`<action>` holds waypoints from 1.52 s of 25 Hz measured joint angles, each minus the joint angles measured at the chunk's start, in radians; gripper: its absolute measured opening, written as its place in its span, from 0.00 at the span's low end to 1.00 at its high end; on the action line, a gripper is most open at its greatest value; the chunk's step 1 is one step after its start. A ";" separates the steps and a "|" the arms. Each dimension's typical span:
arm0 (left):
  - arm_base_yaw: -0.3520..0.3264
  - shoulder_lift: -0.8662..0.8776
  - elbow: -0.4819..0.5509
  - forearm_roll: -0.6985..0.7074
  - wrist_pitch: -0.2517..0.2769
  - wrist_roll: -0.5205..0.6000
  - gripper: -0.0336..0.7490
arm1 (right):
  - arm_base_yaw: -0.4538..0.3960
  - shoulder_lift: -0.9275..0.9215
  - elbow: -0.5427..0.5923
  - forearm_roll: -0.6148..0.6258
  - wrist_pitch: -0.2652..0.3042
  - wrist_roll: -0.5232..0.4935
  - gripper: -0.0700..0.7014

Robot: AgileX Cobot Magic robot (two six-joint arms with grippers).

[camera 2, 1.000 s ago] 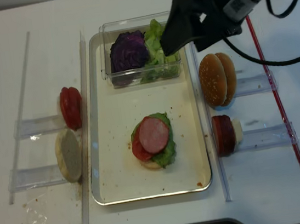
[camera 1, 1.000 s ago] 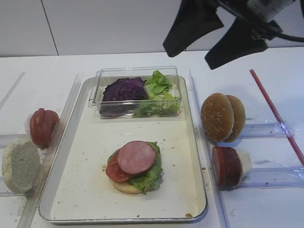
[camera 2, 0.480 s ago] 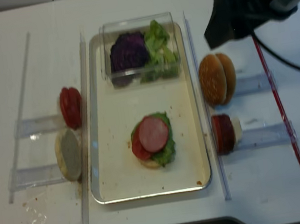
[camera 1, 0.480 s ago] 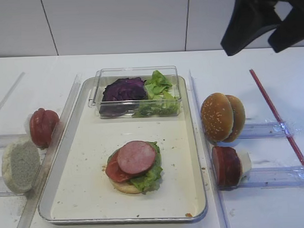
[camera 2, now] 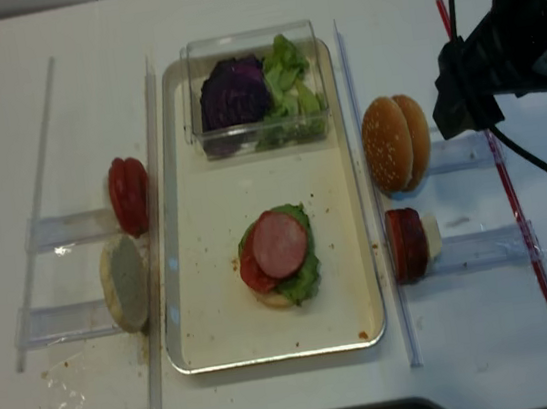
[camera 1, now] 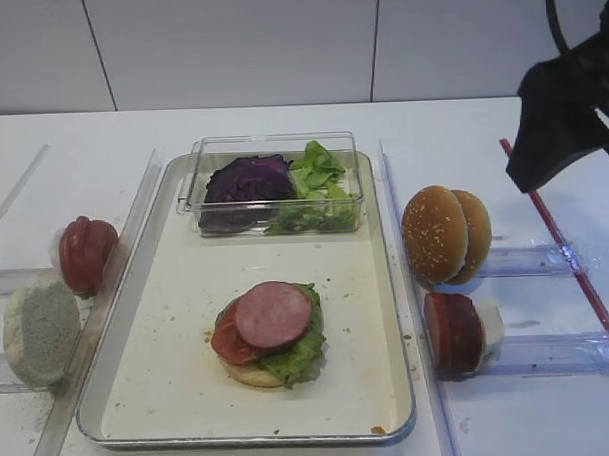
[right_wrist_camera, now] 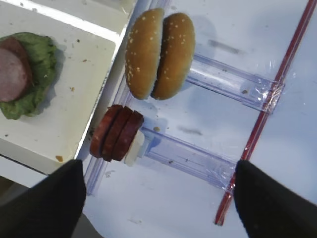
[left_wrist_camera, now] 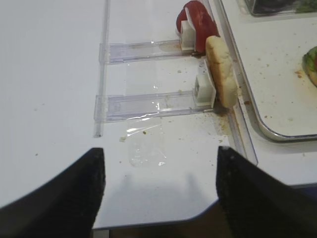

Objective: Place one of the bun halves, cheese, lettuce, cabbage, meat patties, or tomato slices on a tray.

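Note:
On the silver tray [camera 1: 180, 392] lies a stack: a pale bun half, a tomato slice, lettuce and a meat patty [camera 1: 274, 314] on top. Purple cabbage [camera 1: 248, 178] and more lettuce [camera 1: 318, 172] fill a clear box at the tray's far end. Right of the tray, two sesame bun halves [camera 1: 445, 233] and the meat patties [camera 1: 453, 331] stand on edge in racks. Tomato slices [camera 1: 85, 254] and a pale bun half [camera 1: 40, 329] stand on the left. The cheese is out of view. My right gripper [right_wrist_camera: 157, 201] hangs open and empty above the right racks. My left gripper [left_wrist_camera: 158, 198] is open over the table's front left.
Clear plastic rails [camera 1: 405, 244] run along both long sides of the tray. A red straw-like rod [camera 1: 560, 234] lies to the right of the racks. Crumbs and a scrap of clear film [left_wrist_camera: 146, 148] lie near the left racks.
My right arm has swung from above the clear box to the right and down, and now hangs over the right racks, still open. The food has not moved.

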 joint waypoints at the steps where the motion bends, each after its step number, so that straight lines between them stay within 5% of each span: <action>1: 0.000 0.000 0.000 0.000 0.000 0.000 0.60 | 0.000 0.000 0.011 -0.007 0.000 0.001 0.89; 14: 0.000 0.000 0.000 0.000 0.000 0.000 0.60 | -0.172 -0.064 0.052 -0.034 -0.004 -0.010 0.89; 38: 0.000 0.000 0.000 0.000 0.000 0.000 0.60 | -0.183 -0.614 0.052 -0.122 0.026 0.038 0.81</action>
